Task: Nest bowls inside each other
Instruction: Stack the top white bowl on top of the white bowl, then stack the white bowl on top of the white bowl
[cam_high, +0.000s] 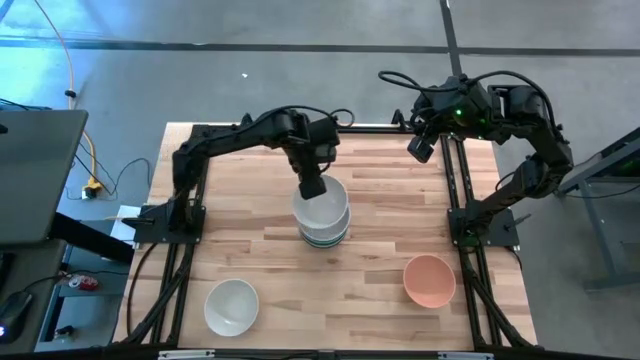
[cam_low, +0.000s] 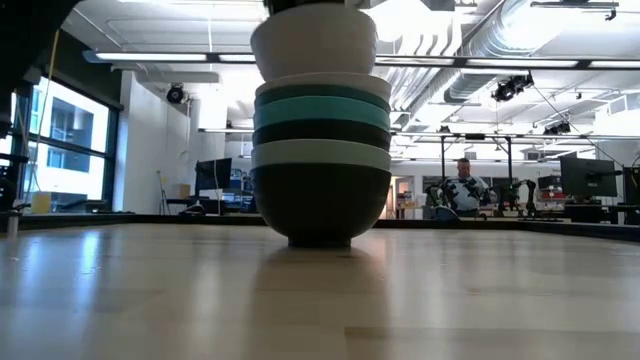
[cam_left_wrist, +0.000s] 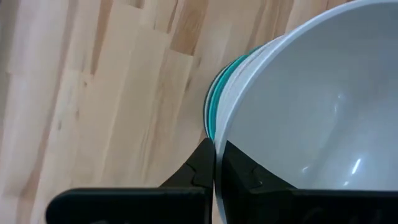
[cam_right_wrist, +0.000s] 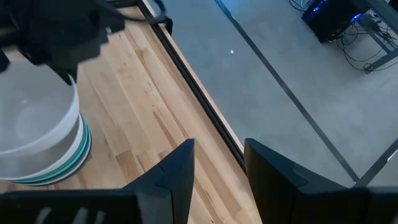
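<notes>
1 white bowl (cam_high: 322, 208) tops the striped stack (cam_low: 320, 170).

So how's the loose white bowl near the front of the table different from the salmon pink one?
The white bowl is pale white and sits front left; the salmon pink bowl is pink and sits front right, slightly farther back. The white one lies on the left arm's side, the pink one on the right arm's. Both stand upright, empty, alone on the table, apart from the stack, and look the same size.

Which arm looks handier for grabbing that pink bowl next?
The right, probably. Its claw is open and empty by the table's far right edge, on the pink bowl's side. The left claw is shut on the white bowl atop the stack.
</notes>
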